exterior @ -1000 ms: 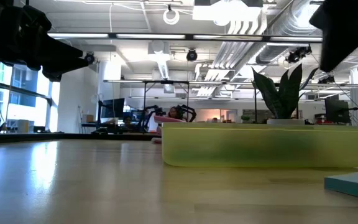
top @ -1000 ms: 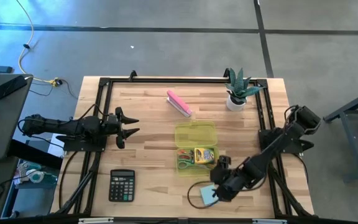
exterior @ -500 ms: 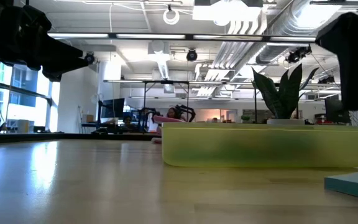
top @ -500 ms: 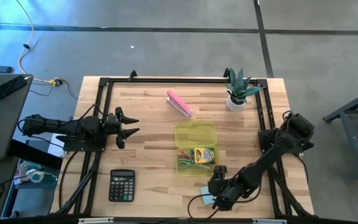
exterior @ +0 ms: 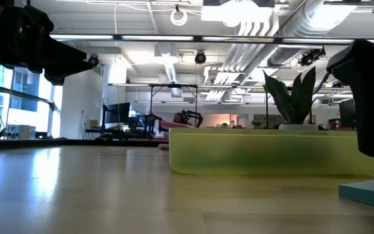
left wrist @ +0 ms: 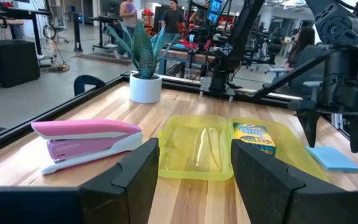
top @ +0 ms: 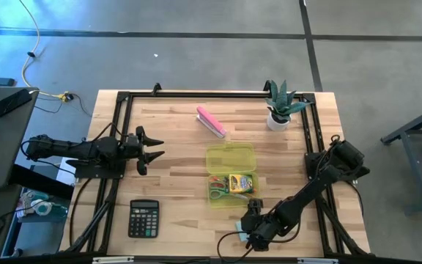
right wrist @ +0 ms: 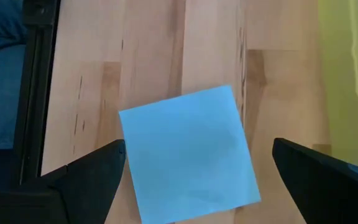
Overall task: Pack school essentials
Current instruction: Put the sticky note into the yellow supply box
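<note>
The open yellow-green case holds a crayon box and green-handled scissors. The light blue note pad lies flat on the desk between the right claw's wide-spread fingers. Left claw open, empty.

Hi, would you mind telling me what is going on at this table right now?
The robot is packing school supplies into a yellow-green case. The right gripper hangs open directly above the light blue note pad, which lies flat on the table near the front edge, not yet gripped. A crayon box and scissors already sit in the case. The left gripper waits open at the table's left side. The pink stapler and calculator lie untouched.
</note>
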You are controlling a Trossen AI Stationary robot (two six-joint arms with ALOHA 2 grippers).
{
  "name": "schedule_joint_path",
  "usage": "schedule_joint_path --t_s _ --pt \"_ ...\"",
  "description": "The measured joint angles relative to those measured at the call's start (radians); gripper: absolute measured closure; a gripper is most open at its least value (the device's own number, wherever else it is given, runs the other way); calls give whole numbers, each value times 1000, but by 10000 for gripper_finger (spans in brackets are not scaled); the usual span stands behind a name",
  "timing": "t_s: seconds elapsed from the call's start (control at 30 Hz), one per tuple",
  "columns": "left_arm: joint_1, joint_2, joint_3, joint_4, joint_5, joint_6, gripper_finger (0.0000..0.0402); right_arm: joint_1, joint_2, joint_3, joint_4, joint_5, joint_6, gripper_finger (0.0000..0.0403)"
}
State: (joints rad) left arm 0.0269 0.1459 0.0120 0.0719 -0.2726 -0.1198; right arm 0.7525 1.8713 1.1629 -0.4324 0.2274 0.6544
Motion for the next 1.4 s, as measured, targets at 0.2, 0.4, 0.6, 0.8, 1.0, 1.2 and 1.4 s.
schedule_joint_path --t_s 0.2,0.4,0.6,0.8,1.0,1.2,1.4 --pt "0 0 0 0 0 0 213 0 20 0 12 -18 3 6" --pt "0 0 0 0 0 0 213 0 39 0 13 -25 19 6" --pt "0 0 0 0 0 0 213 0 53 0 11 -27 19 6" --pt "0 0 0 0 0 0 213 0 54 1 -2 -28 50 6" --pt "0 0 0 0 0 0 213 -1 53 1 -4 -57 44 6" --pt "0 0 0 0 0 0 213 0 54 21 -7 -84 21 6" --pt "0 0 0 0 0 0 213 1 54 30 -12 -89 18 6"
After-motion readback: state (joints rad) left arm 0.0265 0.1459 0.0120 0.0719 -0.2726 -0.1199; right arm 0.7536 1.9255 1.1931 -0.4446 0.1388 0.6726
